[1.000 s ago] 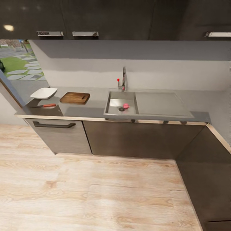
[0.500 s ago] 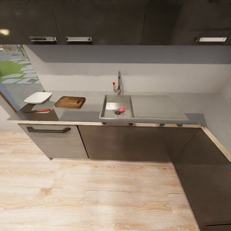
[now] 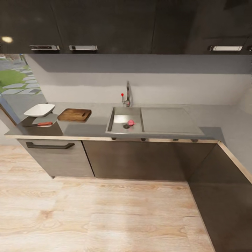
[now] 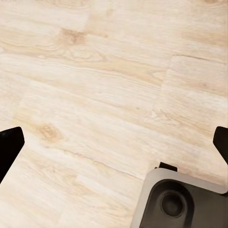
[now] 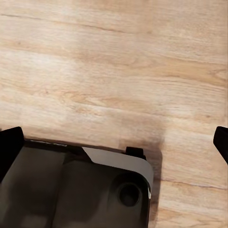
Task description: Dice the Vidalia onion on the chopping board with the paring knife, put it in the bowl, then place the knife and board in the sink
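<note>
A small pinkish-red Vidalia onion lies in the sink beside the round drain, below the chrome tap. Left of the sink, the brown chopping board lies flat on the grey countertop. Further left sits the white bowl, with the red-handled paring knife in front of it near the counter's edge. In the wrist views, my left gripper and right gripper hang open over the wood floor, holding nothing, far from the counter.
Dark wall cabinets hang above the counter. The drainboard extends right of the basin, and the counter turns a corner toward me at the right. A drawer handle sits under the knife. Part of my dark base shows over the floor.
The whole head picture has shifted: the counter sits lower and further left in frame, so the camera has moved. Onion, board, knife and bowl keep their places on the counter.
</note>
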Motion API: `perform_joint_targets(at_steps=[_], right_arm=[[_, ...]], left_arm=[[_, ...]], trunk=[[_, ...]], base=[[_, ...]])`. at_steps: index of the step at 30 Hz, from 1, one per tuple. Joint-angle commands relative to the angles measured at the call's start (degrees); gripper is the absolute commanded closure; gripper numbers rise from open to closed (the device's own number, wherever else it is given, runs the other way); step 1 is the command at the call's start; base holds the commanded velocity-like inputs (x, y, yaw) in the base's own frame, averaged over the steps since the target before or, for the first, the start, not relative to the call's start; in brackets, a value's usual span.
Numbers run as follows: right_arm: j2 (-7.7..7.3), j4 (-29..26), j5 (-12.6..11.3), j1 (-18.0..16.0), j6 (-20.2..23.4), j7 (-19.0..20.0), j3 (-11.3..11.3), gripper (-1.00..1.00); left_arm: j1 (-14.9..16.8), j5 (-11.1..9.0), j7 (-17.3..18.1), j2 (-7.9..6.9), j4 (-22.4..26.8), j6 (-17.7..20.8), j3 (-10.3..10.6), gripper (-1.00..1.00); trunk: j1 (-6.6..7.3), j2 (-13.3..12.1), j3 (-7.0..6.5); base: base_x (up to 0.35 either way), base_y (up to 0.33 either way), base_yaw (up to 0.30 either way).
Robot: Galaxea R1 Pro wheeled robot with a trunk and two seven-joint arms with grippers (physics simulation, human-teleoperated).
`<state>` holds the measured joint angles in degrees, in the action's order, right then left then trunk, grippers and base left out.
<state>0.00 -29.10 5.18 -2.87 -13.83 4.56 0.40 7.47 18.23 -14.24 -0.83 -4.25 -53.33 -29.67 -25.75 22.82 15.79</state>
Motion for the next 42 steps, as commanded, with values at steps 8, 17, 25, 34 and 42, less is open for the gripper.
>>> perform_joint_targets(at_steps=[8,17,25,34,42], right_arm=[[0.02,0.0,0.5,0.0,-0.1,0.0,-0.1,-1.00],[0.02,0.1,0.5,0.0,-0.1,0.0,-0.1,-1.00],[0.00,0.1,0.5,0.0,-0.1,0.0,-0.1,-1.00],[0.00,0.1,0.5,0.0,-0.1,0.0,-0.1,-1.00],[0.00,0.1,0.5,0.0,-0.1,0.0,-0.1,-1.00]], left_arm=[[0.1,0.6,-0.4,-0.05,-0.2,-0.3,-0.3,-1.00],[0.1,0.6,-0.4,-0.05,-0.2,-0.3,-0.3,-1.00],[0.1,0.6,-0.3,-0.05,-0.2,1.8,-0.3,-1.00],[0.1,0.7,-0.3,-0.05,-0.2,3.0,-0.3,-1.00],[0.1,0.7,-0.3,-0.05,-0.2,3.1,-0.3,-1.00]], trunk=[[-0.03,0.1,-0.64],[-0.03,0.1,-1.26],[-0.03,0.1,-1.30],[-0.03,0.1,-1.82],[-0.03,0.1,-2.53]], base=[[0.000,0.000,0.000],[0.000,0.000,0.000],[0.000,0.000,0.000],[0.000,0.000,0.000],[0.000,0.000,0.000]])
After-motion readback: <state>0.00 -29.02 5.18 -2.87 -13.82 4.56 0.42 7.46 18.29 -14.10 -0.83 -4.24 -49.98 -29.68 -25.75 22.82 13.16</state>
